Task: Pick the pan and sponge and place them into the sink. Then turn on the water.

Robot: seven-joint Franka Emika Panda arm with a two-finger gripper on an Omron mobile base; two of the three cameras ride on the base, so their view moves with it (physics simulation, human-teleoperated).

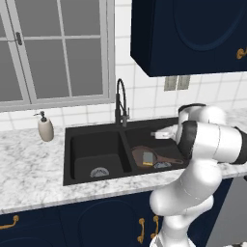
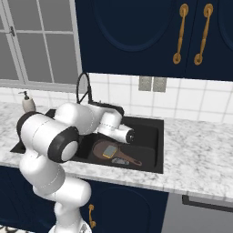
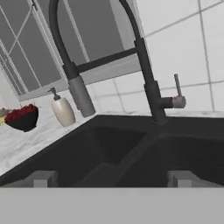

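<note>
Pan [image 1: 144,155] and sponge [image 1: 147,157] both lie in the right basin of the sink [image 1: 72,144], the sponge resting on the pan, so I judge only the water is left. My claw [image 3: 113,178] hangs over the sink, fingers parted and holding nothing, aimed toward the faucet [image 3: 148,83]. Its small lever [image 3: 177,89] stands upright at the faucet's side. Likely slip: I strike the spring neck or spout head first, or my fingertip glances off the thin lever without tipping it. Nearby on the tabletop [image 1: 29,159] stands a soap bottle [image 1: 45,128].
</note>
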